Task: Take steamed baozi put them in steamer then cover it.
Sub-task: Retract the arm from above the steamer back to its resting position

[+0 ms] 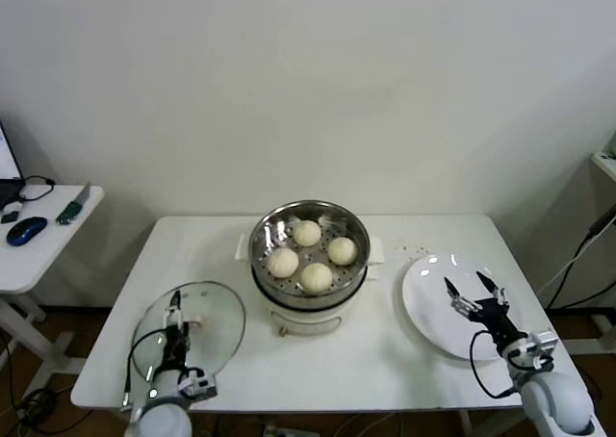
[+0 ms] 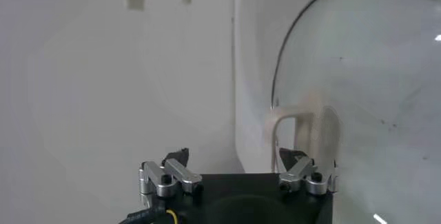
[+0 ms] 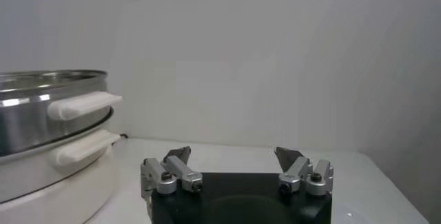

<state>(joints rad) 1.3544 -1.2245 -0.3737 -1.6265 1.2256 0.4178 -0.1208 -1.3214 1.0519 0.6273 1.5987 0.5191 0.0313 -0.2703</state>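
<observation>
The steamer [image 1: 310, 254] stands at the table's middle, uncovered, with all four steamed baozi in its basket [image 1: 307, 232] [image 1: 342, 250] [image 1: 283, 262] [image 1: 317, 277]. The cover [image 1: 192, 331] lies flat on the table at the front left. My left gripper [image 1: 175, 310] is open just above the cover. In the left wrist view the gripper [image 2: 234, 158] stands with its jaws wide apart, beside the cover's cream handle [image 2: 303, 118] and not around it. My right gripper [image 1: 472, 293] is open and empty over the white plate [image 1: 433, 317]. The right wrist view shows it [image 3: 234, 155] with the steamer [image 3: 48, 108] off to one side.
The flat white plate at the front right holds nothing. A small side table [image 1: 38, 244] with a blue mouse [image 1: 26, 230] and cables stands off the left end. The table's front edge is close behind both grippers.
</observation>
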